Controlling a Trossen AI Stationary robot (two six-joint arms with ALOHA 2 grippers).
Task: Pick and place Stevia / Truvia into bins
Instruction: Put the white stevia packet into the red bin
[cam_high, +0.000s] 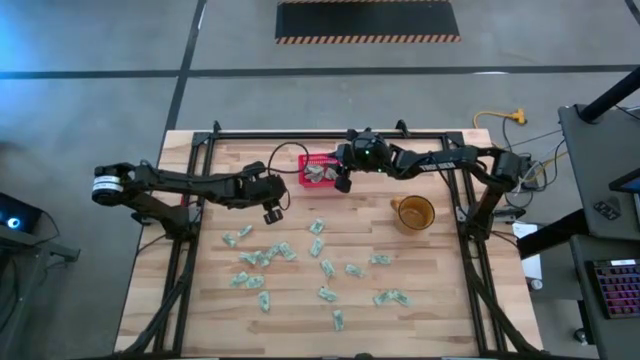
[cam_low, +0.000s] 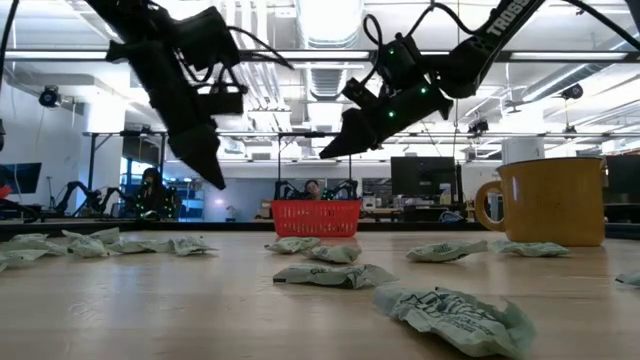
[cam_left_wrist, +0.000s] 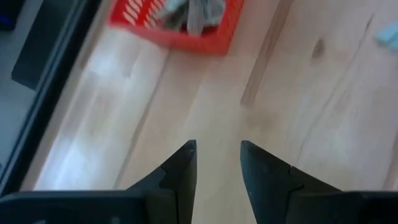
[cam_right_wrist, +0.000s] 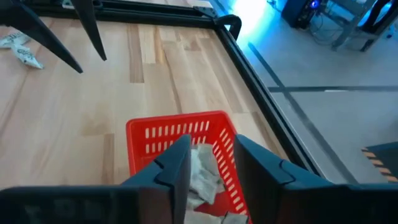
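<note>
We see one red basket (cam_high: 319, 171) at about twelve o'clock on the wooden worktop (cam_high: 430, 290), near its far edge, with a few pale sachets already inside (cam_right_wrist: 202, 177). The right tool (cam_high: 343, 184) hangs just above the basket's three o'clock end; in the right wrist view its two fingers (cam_right_wrist: 177, 163) stand apart over the basket, and nothing sits between them, so we call it released. The left tool (cam_high: 272, 214) hovers above bare wood at roughly nine o'clock from the basket, a little toward the near side; in the left wrist view its fingers (cam_left_wrist: 183, 163) show a gap with only wood visible through it, so it too is parted and empty. The loose Stevia sachets (cam_high: 318, 247) lie scattered over the middle and near half of the worktop, from about five to eight o'clock of the basket. We count roughly nineteen in the high view, though some overlap in small clusters and we cannot give an exact figure. One yellow mug (cam_high: 413, 213) stands at about four o'clock from the basket, well apart from it, handle toward the basket side. In the low view the mug (cam_low: 548, 201) stands upright.
</note>
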